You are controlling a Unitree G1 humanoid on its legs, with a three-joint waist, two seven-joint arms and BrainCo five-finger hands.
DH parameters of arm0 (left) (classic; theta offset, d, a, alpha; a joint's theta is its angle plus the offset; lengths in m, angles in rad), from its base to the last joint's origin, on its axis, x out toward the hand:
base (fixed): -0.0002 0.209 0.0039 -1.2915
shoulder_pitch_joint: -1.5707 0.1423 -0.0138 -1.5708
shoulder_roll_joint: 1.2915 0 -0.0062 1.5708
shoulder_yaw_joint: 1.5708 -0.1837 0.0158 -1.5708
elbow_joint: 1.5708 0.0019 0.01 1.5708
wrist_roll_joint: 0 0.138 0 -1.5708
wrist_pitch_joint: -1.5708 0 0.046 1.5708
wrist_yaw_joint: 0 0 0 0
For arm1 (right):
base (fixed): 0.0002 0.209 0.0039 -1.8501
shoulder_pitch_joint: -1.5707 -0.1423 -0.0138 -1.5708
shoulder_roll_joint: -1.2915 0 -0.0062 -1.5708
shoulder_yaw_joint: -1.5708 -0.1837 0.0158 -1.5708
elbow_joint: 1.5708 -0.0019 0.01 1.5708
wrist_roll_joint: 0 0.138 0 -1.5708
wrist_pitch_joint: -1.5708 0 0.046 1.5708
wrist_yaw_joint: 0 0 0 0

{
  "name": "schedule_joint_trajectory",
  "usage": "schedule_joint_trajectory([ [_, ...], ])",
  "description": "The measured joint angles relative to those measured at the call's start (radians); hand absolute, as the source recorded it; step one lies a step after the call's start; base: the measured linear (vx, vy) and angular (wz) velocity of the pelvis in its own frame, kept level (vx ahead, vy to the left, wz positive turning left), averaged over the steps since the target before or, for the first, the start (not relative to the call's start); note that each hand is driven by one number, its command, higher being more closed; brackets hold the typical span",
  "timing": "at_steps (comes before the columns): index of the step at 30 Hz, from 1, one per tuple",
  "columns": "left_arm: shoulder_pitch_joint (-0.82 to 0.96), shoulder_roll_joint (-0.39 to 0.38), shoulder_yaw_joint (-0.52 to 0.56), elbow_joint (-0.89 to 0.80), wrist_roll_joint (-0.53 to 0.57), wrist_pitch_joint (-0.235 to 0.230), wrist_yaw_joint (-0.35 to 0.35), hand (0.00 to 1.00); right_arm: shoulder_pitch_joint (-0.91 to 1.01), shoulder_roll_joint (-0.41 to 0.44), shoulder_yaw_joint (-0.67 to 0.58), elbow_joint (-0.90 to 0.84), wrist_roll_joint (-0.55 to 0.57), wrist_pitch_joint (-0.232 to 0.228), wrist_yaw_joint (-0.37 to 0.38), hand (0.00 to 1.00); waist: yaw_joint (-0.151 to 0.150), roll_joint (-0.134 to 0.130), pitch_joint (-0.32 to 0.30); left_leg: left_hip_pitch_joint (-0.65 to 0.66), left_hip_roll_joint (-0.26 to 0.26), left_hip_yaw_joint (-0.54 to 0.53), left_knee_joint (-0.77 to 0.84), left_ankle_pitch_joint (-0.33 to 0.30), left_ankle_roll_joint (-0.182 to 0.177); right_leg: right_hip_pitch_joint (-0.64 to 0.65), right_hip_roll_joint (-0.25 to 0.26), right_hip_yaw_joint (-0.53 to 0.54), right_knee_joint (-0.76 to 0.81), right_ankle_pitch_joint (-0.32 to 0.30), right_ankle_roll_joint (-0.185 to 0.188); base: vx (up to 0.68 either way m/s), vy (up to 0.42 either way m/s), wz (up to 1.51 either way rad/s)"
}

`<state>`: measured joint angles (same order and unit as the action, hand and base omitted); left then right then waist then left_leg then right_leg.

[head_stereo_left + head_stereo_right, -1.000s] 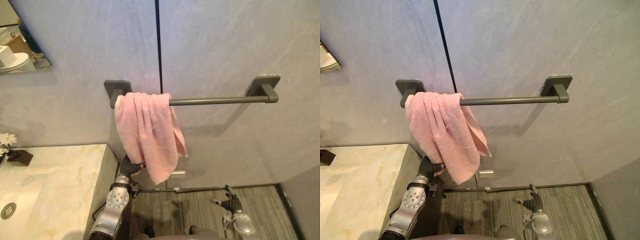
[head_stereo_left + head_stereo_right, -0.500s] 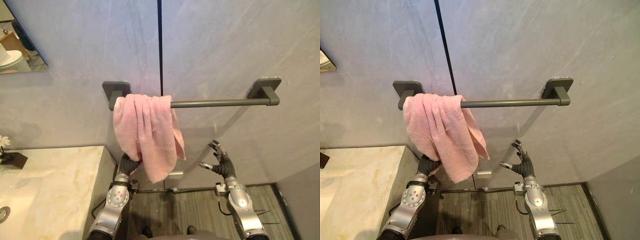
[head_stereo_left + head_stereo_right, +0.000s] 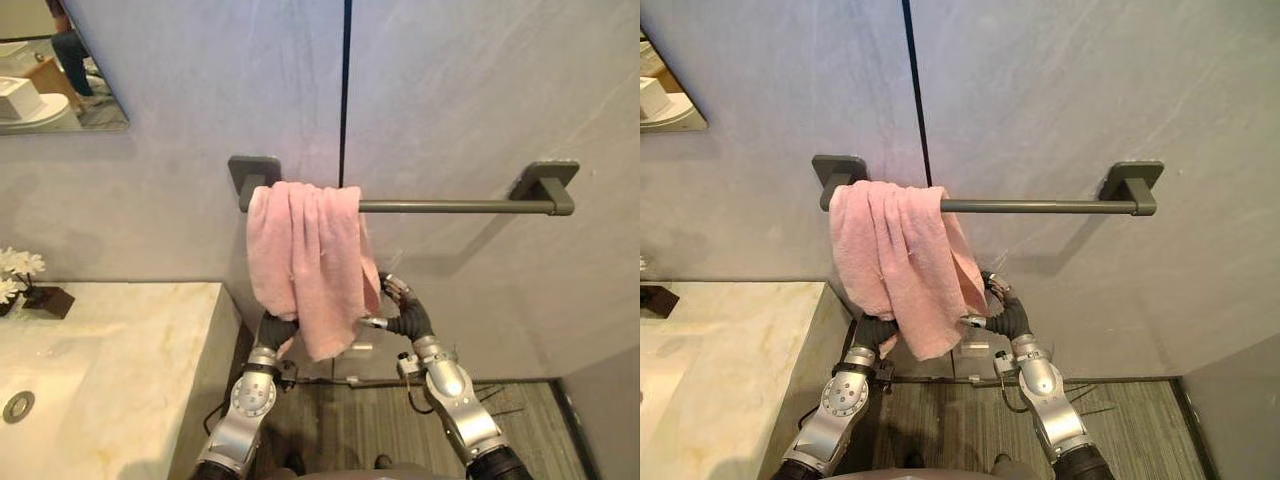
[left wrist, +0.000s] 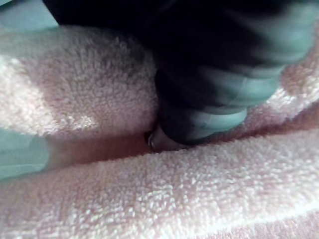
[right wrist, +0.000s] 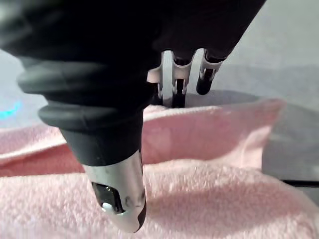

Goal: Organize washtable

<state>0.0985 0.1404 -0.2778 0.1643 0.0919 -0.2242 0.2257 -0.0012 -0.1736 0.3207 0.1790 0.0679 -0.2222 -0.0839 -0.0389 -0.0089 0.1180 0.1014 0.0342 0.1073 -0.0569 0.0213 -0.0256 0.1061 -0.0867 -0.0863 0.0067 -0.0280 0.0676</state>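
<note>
A pink towel (image 3: pixel 305 250) hangs bunched over the left end of a dark grey towel bar (image 3: pixel 450 206) on the wall. My left hand (image 3: pixel 275 330) is up under the towel's lower left corner, buried in the cloth; in the left wrist view pink towel (image 4: pixel 149 199) folds round its dark cover. My right hand (image 3: pixel 405 315) is at the towel's lower right edge, open, its fingers (image 5: pixel 174 82) straight and resting against the cloth (image 5: pixel 214 134), the thumb (image 5: pixel 119 199) held apart.
A marble washtable (image 3: pixel 110 370) with a sink drain (image 3: pixel 15 405) stands to the left, its corner beside my left arm. White flowers (image 3: pixel 15 270) in a dark block sit at its back. A mirror (image 3: pixel 50 70) hangs upper left. Grey plank floor (image 3: pixel 350 420) lies below.
My right arm has risen from near the floor and moved left to the towel's right edge. The left hand has stayed under the towel. The camera has shifted slightly.
</note>
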Motion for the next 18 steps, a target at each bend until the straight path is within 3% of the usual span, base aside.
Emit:
schedule_joint_trajectory([
  [1,0.0,-0.001,-0.001,0.001,0.0,0.0,0.002,1.0,-0.009,0.003,0.02,0.001,0.001,0.0,0.001,1.0,-0.001,0.0,0.0,0.0,0.0,-0.001,0.0,0.001,-0.001,0.0,0.0,0.0,0.001,0.0,0.0,-0.04,-0.017,0.02],
  [11,0.0,0.001,-0.033,0.036,0.0,-0.002,0.019,1.0,-0.067,0.041,0.086,0.056,-0.005,-0.001,0.0,1.0,0.003,-0.02,-0.02,-0.001,-0.003,-0.023,-0.017,0.021,-0.001,-0.004,0.001,-0.022,0.004,0.0,-0.001,-0.03,-0.013,0.06],
  [18,0.0,0.001,0.014,0.038,0.0,-0.004,0.019,1.0,-0.065,0.049,-0.017,0.076,-0.04,-0.002,-0.01,1.0,0.002,-0.02,-0.021,0.007,0.0,-0.025,-0.037,0.035,-0.006,0.005,0.009,-0.025,-0.022,0.017,-0.006,-0.02,-0.004,0.01],
])
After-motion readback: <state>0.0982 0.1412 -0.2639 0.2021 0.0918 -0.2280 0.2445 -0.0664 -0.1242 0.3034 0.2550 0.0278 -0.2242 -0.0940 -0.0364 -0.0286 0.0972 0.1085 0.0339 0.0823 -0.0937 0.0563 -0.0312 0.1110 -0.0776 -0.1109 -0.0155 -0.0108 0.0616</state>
